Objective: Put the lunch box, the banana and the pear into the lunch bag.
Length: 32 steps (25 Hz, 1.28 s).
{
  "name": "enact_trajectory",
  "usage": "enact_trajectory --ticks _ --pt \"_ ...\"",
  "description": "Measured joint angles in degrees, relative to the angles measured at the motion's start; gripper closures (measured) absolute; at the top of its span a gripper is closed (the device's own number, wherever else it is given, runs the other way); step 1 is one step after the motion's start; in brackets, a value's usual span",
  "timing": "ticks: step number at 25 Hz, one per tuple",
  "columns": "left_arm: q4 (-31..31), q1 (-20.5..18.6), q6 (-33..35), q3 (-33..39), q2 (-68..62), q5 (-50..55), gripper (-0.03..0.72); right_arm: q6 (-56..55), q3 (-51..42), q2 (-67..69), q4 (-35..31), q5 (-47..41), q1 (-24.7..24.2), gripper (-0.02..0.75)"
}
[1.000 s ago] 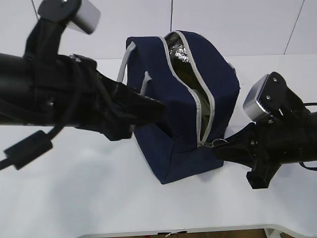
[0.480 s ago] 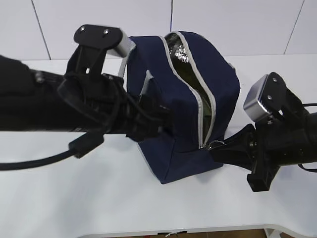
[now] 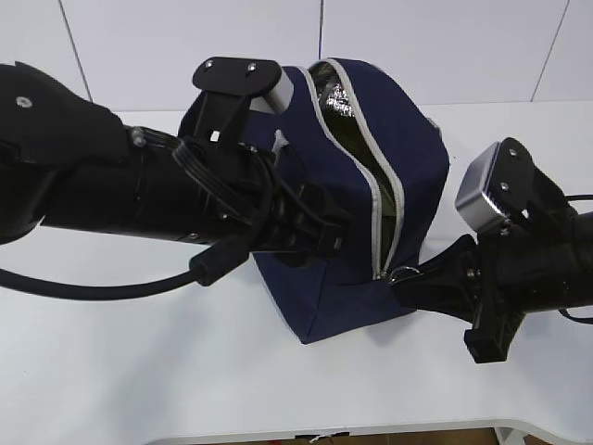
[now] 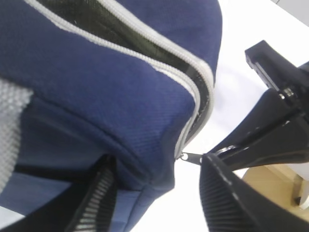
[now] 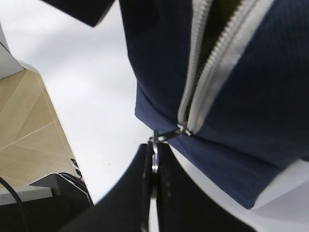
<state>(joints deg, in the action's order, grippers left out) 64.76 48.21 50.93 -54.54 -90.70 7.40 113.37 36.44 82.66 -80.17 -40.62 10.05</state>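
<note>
the lunch bag [image 3: 357,195] stands on the white surface [image 3: 139,371], tipped so its partly unzipped top faces the camera, silver foil lining [image 3: 335,97] showing inside the gap. the right gripper [image 5: 153,166] is pinched closed on the metal zipper pull [image 5: 161,137] at the low end of the zipper [image 3: 380,199], right at the bag's lower corner; its fingertips meet on the ring, and the bag rises directly above and beyond them. the left gripper [image 4: 154,193] comes in from the opposite side, its jaws parted around the navy fabric at the bag's side, higher up than the zipper pull and away from it. i cannot tell whether it is pressing the fabric or only sitting around it. a grey webbing handle [image 4: 9,125] lies off to that gripper's left. the lunch box, banana and pear are not visible from any angle here.
</note>
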Motion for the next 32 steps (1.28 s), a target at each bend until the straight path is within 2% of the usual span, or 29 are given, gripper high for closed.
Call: enact_trajectory --ticks 3,5,8,10,15,32 --pt "0.0 0.0 0.0 0.0 0.0 0.9 0.353 0.0 0.0 0.0 0.3 0.0 0.0 0.720" --pt "0.0 0.0 0.0 0.0 0.0 1.1 0.438 -0.2 0.0 0.0 0.4 0.0 0.0 0.720" --pt "0.0 0.0 0.0 0.0 0.0 1.1 0.618 -0.6 0.0 0.0 1.1 0.4 0.0 0.720" --pt "0.0 0.0 0.0 0.0 0.0 1.1 0.680 -1.2 0.0 0.0 2.3 1.2 0.0 0.720" --pt "0.0 0.0 0.0 0.0 0.0 1.1 0.700 -3.7 0.0 0.0 3.3 1.9 0.0 0.720" --pt "0.0 0.0 0.0 0.0 0.0 1.3 0.702 -14.8 0.2 -6.1 6.4 4.2 0.0 0.720"
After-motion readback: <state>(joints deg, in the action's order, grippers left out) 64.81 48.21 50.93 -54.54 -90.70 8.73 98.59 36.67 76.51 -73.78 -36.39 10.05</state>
